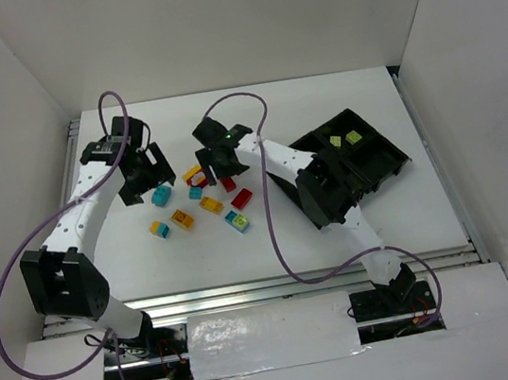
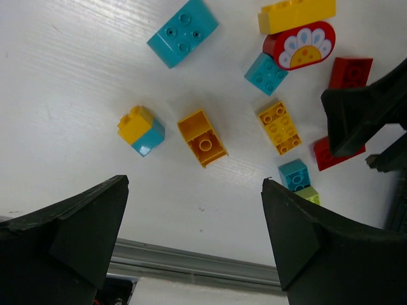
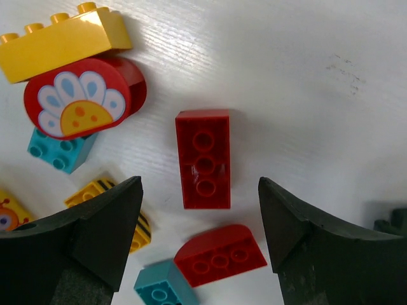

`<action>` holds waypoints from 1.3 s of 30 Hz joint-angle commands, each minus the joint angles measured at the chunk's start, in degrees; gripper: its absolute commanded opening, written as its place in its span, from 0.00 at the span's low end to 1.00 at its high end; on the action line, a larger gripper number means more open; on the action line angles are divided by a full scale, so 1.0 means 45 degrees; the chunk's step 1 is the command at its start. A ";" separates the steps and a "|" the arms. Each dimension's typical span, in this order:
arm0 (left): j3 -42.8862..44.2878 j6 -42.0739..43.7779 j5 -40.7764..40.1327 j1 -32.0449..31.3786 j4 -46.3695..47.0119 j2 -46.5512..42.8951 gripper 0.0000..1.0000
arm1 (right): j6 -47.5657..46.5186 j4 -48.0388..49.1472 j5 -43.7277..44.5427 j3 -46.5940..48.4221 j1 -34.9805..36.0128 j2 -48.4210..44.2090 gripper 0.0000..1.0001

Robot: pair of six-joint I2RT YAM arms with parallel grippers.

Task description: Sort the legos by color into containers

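Both stood open and empty: right gripper [image 3: 198,184] hung straddling the red brick [image 3: 203,159], presumably lined up to grasp; left gripper [image 2: 194,184] hung at the legos' [image 1: 183,219] 9 o'clock. Tray [image 1: 398,157] lay at their 3 o'clock.

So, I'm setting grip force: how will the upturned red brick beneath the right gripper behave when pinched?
The red brick looks like rigid moulded plastic, so it should not flex. Its hollow underside faces up, suggesting it is light. Its glossy, flat long sides lie between the fingers of the open right gripper; it probably won't roll but might slip.
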 commanded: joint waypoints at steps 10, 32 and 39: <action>-0.0148 0.0659 0.0480 0.0001 0.0490 -0.0821 0.99 | -0.0380 0.0285 -0.0177 0.0277 -0.0187 0.0687 0.39; -0.0519 0.0757 0.1358 0.0020 0.1232 -0.0840 0.99 | 0.1671 -0.0284 0.1231 -0.4860 -0.4699 -0.6950 0.02; -0.0753 0.0816 0.1731 0.0020 0.1525 -0.0937 0.99 | 0.1631 -0.0593 0.1034 -0.4900 -0.4739 -0.6014 0.07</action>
